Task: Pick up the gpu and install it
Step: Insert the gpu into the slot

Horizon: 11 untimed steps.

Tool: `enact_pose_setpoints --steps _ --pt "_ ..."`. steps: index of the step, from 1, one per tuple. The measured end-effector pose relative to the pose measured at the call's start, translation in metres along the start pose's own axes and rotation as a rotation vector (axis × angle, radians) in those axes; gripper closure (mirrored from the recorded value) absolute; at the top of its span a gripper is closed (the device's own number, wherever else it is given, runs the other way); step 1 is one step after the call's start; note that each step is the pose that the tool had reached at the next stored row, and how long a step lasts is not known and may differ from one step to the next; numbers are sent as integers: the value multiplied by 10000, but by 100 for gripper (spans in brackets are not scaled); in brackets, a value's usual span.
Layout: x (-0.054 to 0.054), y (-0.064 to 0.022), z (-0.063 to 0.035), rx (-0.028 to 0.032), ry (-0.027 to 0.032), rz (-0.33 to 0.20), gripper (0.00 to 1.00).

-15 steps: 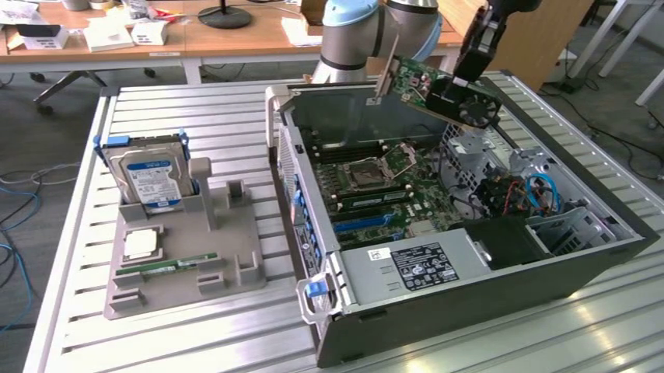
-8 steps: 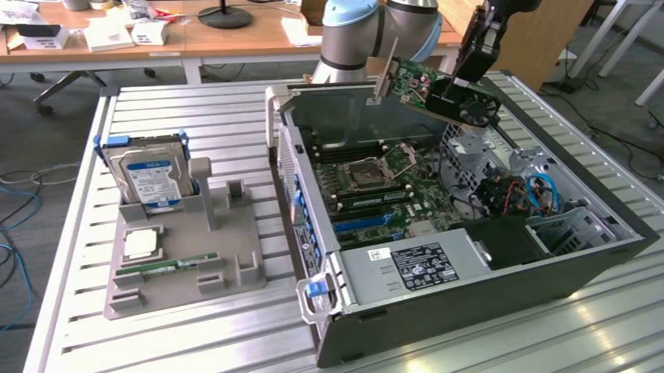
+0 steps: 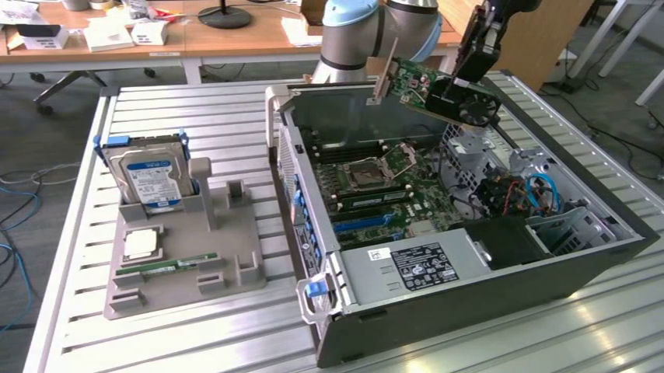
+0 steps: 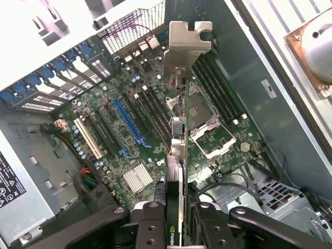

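A: Well, what is seen of the surface and the room?

B: A slatted metal table (image 3: 197, 105) is shown. A wooden desk (image 3: 260, 35) strewn with papers and boxes stands behind it at the far side. An open computer case (image 3: 581, 268) is laid on its side toward the exterior view's right, with its motherboard (image 3: 379, 194) and power supply (image 3: 415, 264) exposed. Toward the exterior view's left a grey fixture (image 3: 236, 249) is set on the table. A hard drive (image 3: 151, 179) is stood upright at the fixture's far end, and a processor chip (image 3: 142, 245) and a RAM stick (image 3: 166, 266) are laid flat nearer.

A: And how is the gripper found?

B: The gripper (image 3: 453, 84) is closed on the gpu (image 3: 421, 84). The card is held tilted in the air above the far edge of the case, clear of the motherboard. In the wrist view the gpu (image 4: 176, 161) is seen edge-on, clamped between the two fingers (image 4: 150, 223), with its silver bracket (image 4: 187, 46) pointed away from the camera. A blue expansion slot (image 4: 129, 122) and the open processor socket (image 4: 205, 116) are seen on the board beneath, neither touched by the card.

A: What cannot be made out?

B: The arm (image 3: 358, 31) is cut off by the exterior view's upper edge. Where the pads meet the card is hidden behind the finger links in the wrist view. The table's edges are cropped on the right and near sides in the exterior view.
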<state>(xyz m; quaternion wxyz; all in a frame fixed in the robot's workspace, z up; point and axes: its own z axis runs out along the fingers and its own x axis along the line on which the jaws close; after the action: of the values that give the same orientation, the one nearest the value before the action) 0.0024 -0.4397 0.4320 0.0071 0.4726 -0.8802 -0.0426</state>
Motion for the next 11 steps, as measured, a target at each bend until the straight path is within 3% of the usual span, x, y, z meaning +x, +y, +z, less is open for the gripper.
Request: enact_pose_setpoints --steps 3,11 --pt "0 0 1 -6 15 -200 74" --pt "0 0 3 -43 126 -1547 74"
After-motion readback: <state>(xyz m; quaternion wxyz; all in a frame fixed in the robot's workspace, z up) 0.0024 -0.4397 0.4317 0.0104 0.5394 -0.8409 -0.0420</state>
